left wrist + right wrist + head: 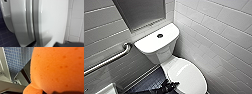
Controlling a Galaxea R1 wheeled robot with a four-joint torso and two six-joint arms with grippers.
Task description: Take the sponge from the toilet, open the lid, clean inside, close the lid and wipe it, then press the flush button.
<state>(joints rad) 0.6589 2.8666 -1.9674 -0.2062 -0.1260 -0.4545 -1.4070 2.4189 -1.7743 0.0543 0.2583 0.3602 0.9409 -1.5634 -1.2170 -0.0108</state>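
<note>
The white toilet [156,43] stands in the corner with its lid [187,75] down over the bowl. The round flush button [160,35] sits in the flat tank top. My left gripper [170,86], black and open, is at the lid's near left edge, low in the head view. From the left wrist, the lid [53,18] and the seat rim [29,18] under it appear very close, with a thin dark gap between them. The orange sponge [57,69] looms right against the right wrist camera, and my right gripper is shut on it.
A steel grab bar [109,60] runs along the left tiled wall. White tile wall [219,32] stands close on the toilet's right. Dark tiled floor [149,82] lies left of the bowl. A white object's corner [107,89] is at the bottom left.
</note>
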